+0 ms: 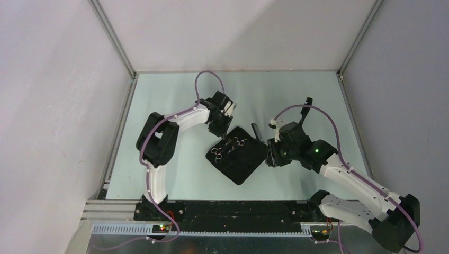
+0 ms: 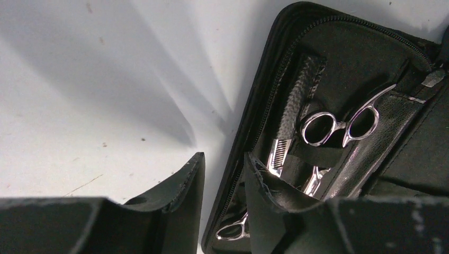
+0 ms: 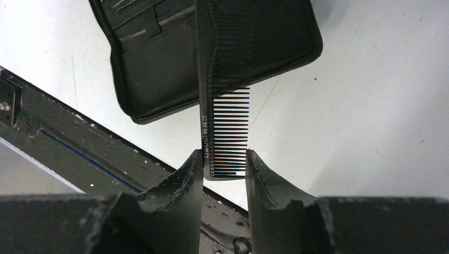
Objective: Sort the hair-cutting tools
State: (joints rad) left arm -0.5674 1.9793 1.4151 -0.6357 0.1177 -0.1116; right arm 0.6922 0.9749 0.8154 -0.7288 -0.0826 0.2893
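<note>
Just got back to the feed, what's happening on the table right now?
The right gripper is pinching the black comb by one end, close to the open black case. The left gripper sits at the case's rim, one finger outside over the table and one inside, not visibly clamped. Both silver scissors lie inside the case.

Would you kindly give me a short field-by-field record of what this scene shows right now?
case: black rectangular zip case, lying open on the table
scissors: two slim silver metal scissors with ring handles, one and the other, both in the case
comb: black plastic comb, held by one end, not in the case
left claw: open, straddling the case's edge
right claw: shut on the comb
</note>
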